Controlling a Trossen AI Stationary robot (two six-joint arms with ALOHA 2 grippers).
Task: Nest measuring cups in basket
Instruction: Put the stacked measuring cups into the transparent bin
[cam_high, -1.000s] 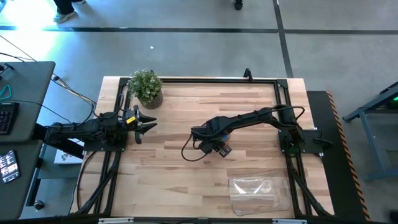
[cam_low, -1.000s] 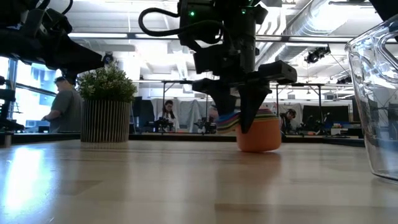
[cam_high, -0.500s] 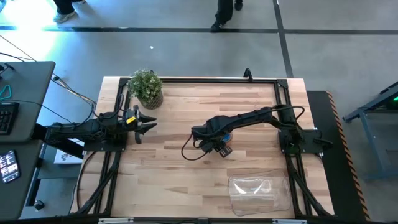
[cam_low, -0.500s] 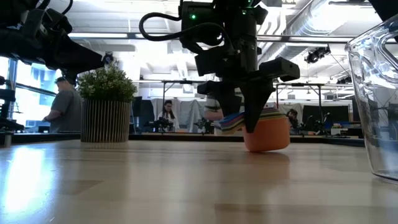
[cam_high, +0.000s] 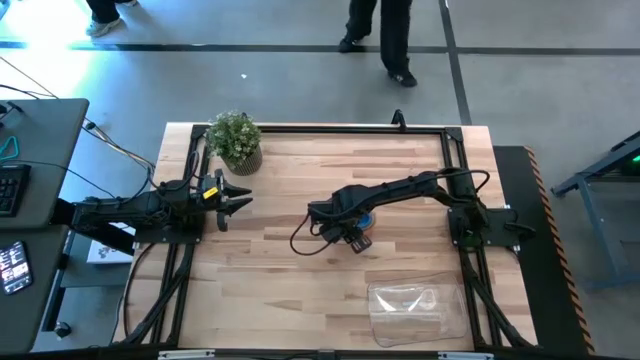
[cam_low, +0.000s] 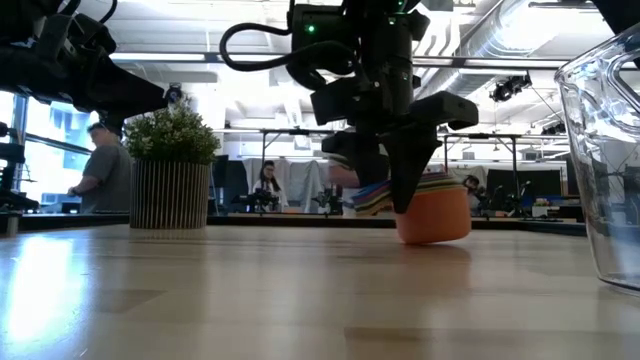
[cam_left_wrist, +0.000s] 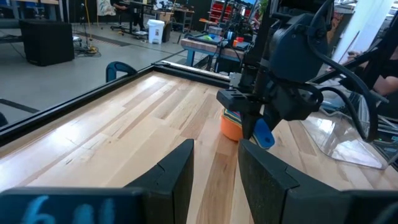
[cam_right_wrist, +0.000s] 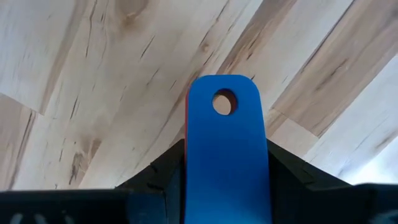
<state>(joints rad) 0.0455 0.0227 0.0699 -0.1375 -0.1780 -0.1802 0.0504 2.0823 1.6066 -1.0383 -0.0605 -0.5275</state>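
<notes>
Blue plastic cup handle (cam_right_wrist: 224, 155) sits clamped between the right gripper's (cam_low: 395, 195) fingers, the nested measuring cups (cam_low: 432, 208) tilted on the wooden table (cam_high: 280, 190). Left gripper (cam_high: 238, 197) waits, slightly parted, empty.

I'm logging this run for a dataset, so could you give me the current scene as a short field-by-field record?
stage: nested stack gripped, not yet in basket
right gripper: mid-table, shut on the blue handle of the stacked measuring cups
stack: red-orange cup outermost, tilted, at or just above the table
left gripper: idle at the left edge, fingers apart, holding nothing
basket: near right corner, no cups in it
potted plant: far left corner
</notes>
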